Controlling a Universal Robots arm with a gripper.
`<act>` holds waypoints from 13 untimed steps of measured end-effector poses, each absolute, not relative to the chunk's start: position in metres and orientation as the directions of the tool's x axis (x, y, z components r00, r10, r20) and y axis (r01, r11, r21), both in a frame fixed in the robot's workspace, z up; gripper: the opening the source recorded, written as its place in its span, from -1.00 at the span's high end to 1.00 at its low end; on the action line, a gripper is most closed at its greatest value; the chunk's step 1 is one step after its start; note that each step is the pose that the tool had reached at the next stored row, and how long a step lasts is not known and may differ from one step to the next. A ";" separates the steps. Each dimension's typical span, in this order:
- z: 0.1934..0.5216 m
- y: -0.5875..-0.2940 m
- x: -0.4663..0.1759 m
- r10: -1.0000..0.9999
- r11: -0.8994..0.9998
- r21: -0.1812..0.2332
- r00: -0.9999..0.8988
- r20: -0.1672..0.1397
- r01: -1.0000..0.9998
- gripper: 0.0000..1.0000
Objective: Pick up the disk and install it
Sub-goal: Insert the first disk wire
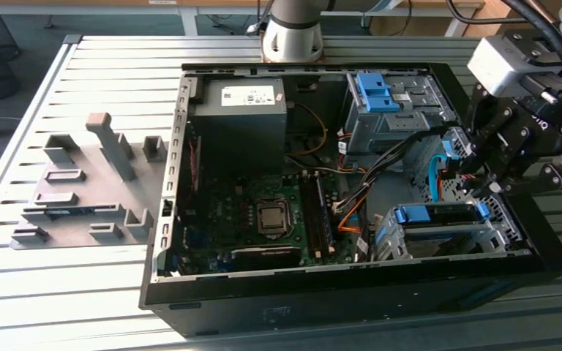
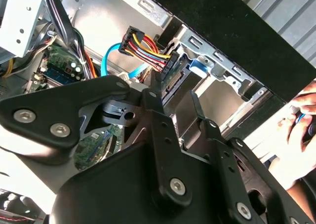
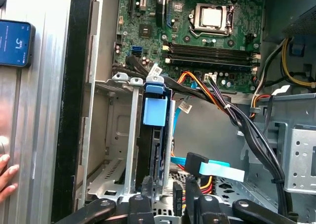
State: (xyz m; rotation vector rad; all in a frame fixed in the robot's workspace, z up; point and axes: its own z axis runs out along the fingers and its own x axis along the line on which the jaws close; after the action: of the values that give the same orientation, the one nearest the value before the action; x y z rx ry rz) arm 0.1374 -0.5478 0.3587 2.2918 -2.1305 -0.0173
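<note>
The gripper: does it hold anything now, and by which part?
It cannot be told. The gripper is close to the end of the disk with the blue plastic frame, which sits in the metal cage.

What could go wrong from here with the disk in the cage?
1. Snag: the power cable and the blue data cable lie right by the gripper, which could catch them.
2. Jam: the disk sits between narrow rails of the drive cage; a slight tilt may bind it.
3. A person's hand is beside the case wall, close to the arm.

Open computer case (image 1: 359, 303), motherboard (image 1: 225, 206), grey fixture (image 1: 76, 213), phone (image 3: 15, 43)
</note>
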 end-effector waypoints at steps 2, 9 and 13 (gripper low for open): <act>0.358 -0.546 0.137 -0.997 -0.075 0.017 0.075 0.000 -0.997 0.21; 0.353 -0.533 0.140 -0.997 -0.075 0.030 0.075 -0.001 -0.997 0.21; 0.352 -0.528 0.144 -0.997 -0.075 0.038 0.076 0.010 -0.996 0.21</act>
State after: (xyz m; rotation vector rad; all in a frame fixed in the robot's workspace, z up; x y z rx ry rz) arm 0.1443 -0.5280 0.3515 2.2786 -2.1129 -0.0288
